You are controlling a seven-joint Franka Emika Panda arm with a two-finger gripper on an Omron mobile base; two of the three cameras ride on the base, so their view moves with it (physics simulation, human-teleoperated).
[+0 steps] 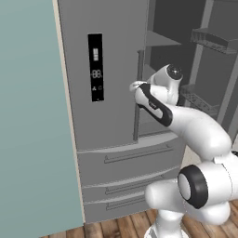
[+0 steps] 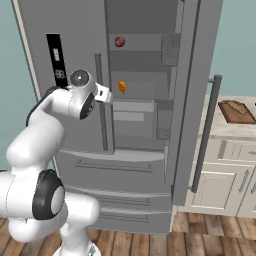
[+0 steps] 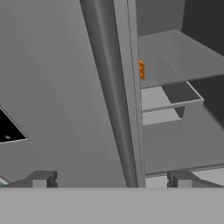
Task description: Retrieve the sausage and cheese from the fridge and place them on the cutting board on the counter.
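The grey fridge [image 2: 131, 167] has its left door shut and its right door [image 2: 192, 90] swung open. On a middle shelf inside sits the orange cheese [image 2: 121, 87], which in the hand view peeks out as the cheese [image 3: 141, 70] from behind the left door's edge. My gripper [image 2: 109, 95] hovers in front of that door edge, level with the cheese and short of it. It is open with nothing between its fingertips [image 3: 41, 179]. The cutting board [image 2: 238, 112] lies on the counter [image 2: 220, 131] at the right. A small elongated shape lies on the board; I cannot tell whether it is the sausage.
A round red item [image 2: 120, 41] rests on a higher shelf. The open door's long bar handle [image 2: 205, 135] stands between the fridge and the cream cabinets. Door bins [image 2: 171, 49] line the open door's inner side. The left door carries a black display panel [image 1: 95, 67].
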